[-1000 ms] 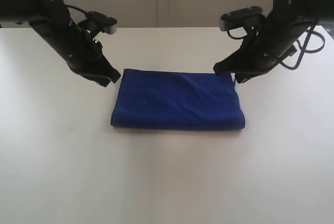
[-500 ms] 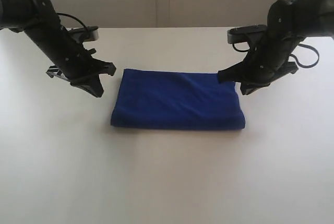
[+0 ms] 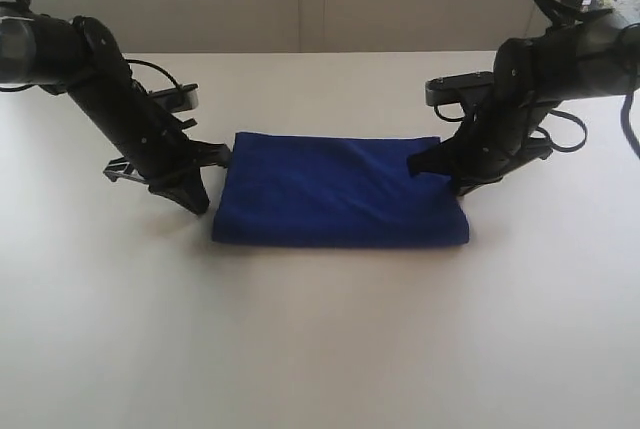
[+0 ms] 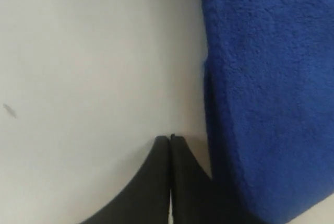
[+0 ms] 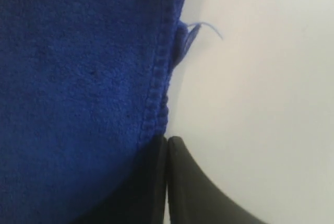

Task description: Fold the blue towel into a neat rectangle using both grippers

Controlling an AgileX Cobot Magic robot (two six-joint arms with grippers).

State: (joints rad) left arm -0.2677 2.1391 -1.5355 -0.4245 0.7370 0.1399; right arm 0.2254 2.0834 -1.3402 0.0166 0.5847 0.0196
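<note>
Black jawed left gripper (image 3: 193,201), folded deep royal-blue microfibre towel (image 3: 340,194) and black jawed right gripper (image 3: 416,164) sit in a row on a plain white worktop (image 3: 320,349).
At the left, the left gripper has its jaws pressed together on nothing, and its tip is on bare worktop just beside the towel's left short edge. The towel lies flat in the middle, its long axis running left to right between the arms. At the right, the right gripper also has its jaws pressed together. Its tip meets the towel's stitched right edge about midway along, with no cloth seen between the jaws. The right arm appears slightly nearer, and both would need to open to grasp.
</note>
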